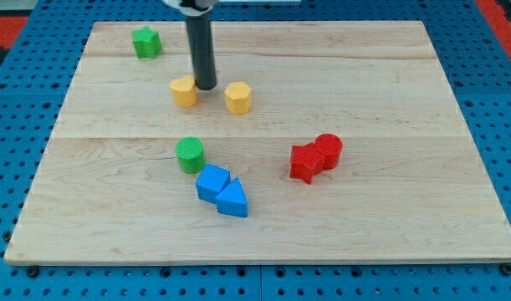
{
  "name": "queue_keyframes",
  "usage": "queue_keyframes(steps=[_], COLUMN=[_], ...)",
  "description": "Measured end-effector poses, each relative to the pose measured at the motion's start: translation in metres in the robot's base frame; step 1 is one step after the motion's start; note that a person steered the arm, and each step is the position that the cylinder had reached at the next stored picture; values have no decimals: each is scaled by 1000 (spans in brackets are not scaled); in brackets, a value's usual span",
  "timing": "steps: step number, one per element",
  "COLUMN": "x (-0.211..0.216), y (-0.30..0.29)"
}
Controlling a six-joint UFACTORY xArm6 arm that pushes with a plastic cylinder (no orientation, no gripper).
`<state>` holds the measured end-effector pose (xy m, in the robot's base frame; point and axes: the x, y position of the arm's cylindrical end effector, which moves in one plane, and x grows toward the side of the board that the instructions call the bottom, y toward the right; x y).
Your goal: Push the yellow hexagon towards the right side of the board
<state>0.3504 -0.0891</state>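
- The pale wooden worktop lay clear toward the view's right, so a straight push looked best.
- The yellow hexagon block sat left of centre, near the top.
- My tip stood between it and a yellow rounded block, just left of the hexagon.
- I carried no jaws, only a rod, holding nothing.

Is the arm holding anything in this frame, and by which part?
Nothing is held. My tip rests on the board between two yellow blocks, beside the left one.
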Motion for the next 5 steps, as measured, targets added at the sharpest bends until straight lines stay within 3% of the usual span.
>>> queue_keyframes(steps=[1,2,4,5], x=[22,36,33,1], y=[-8,23,101,105])
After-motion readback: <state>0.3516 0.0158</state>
